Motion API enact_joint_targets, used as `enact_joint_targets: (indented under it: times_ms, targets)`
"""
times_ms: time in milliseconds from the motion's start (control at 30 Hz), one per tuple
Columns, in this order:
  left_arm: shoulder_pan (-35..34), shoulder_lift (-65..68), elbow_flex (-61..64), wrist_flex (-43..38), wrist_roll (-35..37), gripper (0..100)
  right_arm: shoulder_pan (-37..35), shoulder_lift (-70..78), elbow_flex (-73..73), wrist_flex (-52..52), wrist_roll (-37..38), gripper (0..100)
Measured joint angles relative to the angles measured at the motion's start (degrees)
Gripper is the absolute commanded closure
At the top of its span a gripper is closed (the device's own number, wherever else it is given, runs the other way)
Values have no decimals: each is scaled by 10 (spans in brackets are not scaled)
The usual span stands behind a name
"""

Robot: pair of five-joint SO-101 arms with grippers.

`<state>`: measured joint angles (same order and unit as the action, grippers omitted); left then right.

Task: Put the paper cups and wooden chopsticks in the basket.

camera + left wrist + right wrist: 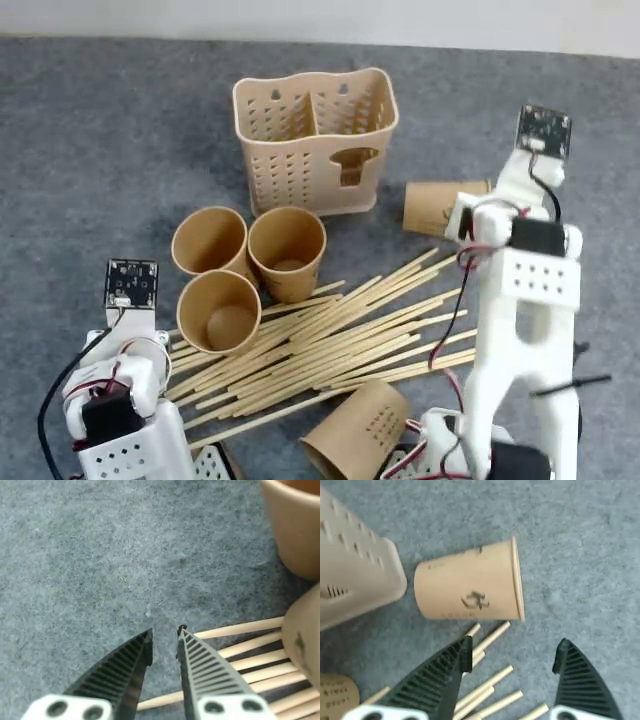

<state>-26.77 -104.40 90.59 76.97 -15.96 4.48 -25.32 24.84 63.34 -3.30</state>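
The tan basket (315,140) stands upright at the back of the table, and its corner (355,580) is seen from the right wrist. Three paper cups (210,240) (287,250) (218,310) stand upright in front of it. A fourth cup (435,207) (470,587) lies on its side, just beyond my open right gripper (515,647). A fifth cup (360,430) lies near the front. The wooden chopsticks (330,340) (490,680) are spread in a pile. My left gripper (165,632) hangs over bare carpet beside the chopstick ends (250,650), fingers almost together and holding nothing.
Grey carpet (100,150) covers the table, with bare room at the back left. Two upright cups (295,525) (307,635) stand close to my left gripper. The right arm's white body (520,330) rises over the right ends of the chopsticks.
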Motion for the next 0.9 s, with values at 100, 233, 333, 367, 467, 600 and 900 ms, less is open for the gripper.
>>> enact_joint_targets:
  times_ms: [100,233,333,367,467,600,900]
  targets:
    - [0,-1,0,0,0,898,-1,45,-33,0,-16,731]
    - [0,-1,0,-2,0,898,-1,107,-77,0,-35,731]
    - [0,-1,0,-2,0,898,-3,158,-112,0,-44,731]
    - [0,-1,0,-4,0,898,-3,177,-122,0,-45,731]
    - [0,-1,0,-10,0,898,-2,235,-156,0,-47,731]
    - [0,-1,0,-11,0,898,-2,310,-202,0,-47,731]
    - [0,-1,0,-11,0,898,-3,370,-280,27,-47,943]
